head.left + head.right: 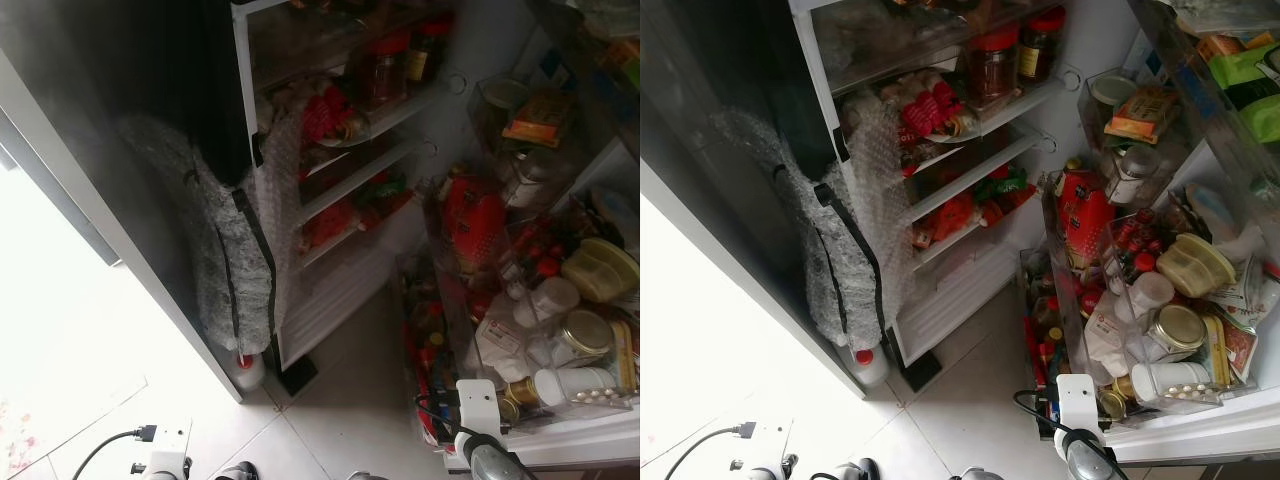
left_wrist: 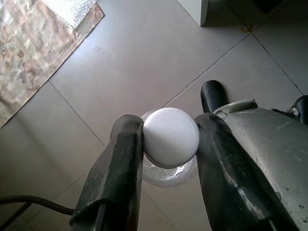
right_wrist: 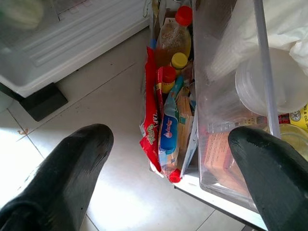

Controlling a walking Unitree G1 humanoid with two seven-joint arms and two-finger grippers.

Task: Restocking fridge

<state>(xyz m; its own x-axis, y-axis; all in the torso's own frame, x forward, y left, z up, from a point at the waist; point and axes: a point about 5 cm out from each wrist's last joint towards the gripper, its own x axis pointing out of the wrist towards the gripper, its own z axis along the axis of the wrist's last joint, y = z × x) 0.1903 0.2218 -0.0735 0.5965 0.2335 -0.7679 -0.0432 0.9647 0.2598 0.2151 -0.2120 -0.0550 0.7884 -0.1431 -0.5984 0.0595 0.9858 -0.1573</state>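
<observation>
Fridge (image 1: 970, 190), door open, shelves w/ red packs and jars; door bins (image 1: 1160, 330) crammed w/ jars, tubs, sauce bottles; lowest bin holds sachets and small bottles (image 3: 171, 96). Floor (image 2: 144, 62): pale tile, patterned rug (image 2: 33, 43) at one side. Item to stock: bottle (image 2: 171, 139), clear plastic, white ribbed screw cap, seen cap-on from above over the floor, not yet in fridge. Handling, est.: body thin and smooth, prob. slippery and squashable; cap is the stiff part w/ ridges for grip, so hold at cap/neck as now; weight can't be judged, contents hidden. Left gripper (image 2: 168, 144): fingers clamped either side of cap. Right gripper (image 3: 168, 159): fingers wide apart, empty, near lowest door bin.
</observation>
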